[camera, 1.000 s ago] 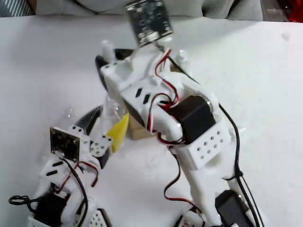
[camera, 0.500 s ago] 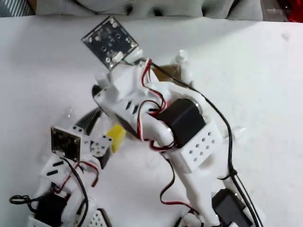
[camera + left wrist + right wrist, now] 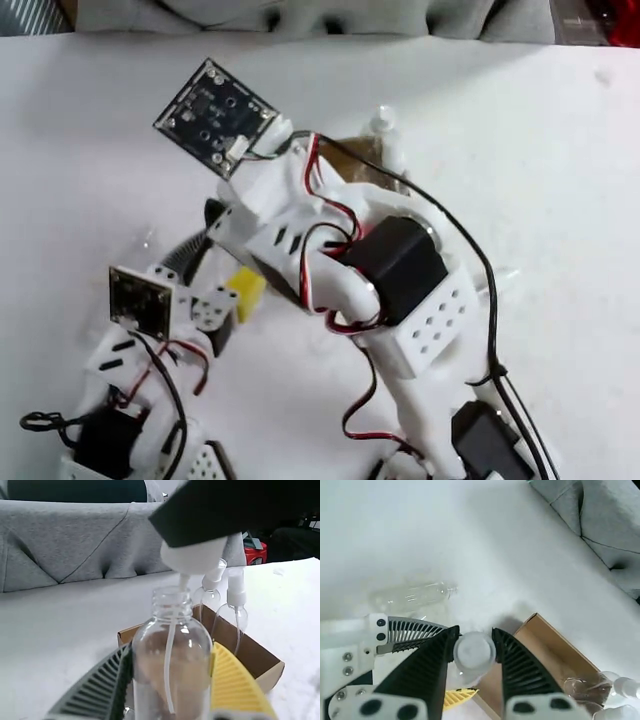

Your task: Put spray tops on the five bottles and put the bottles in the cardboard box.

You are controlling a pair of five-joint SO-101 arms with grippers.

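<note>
White bench [image 3: 410, 525]: left jaws clamped on upright clear bottle [image 3: 170, 665]; right jaws clamped on spray top [image 3: 474, 652] (tube inside bottle neck); cardboard box [image 3: 252, 656] stands just behind, two capped bottles [image 3: 234, 617] inside.

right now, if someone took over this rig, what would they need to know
Left gripper: shut on an upright clear bottle.
Right gripper: shut on a spray top just above that bottle's neck, with the tube inside the bottle.
Cardboard box: holds two topped bottles. That part is done.
Two bare bottles lie on the table.
Left: seat this top, box the bottle, then top and box the rest.
</note>
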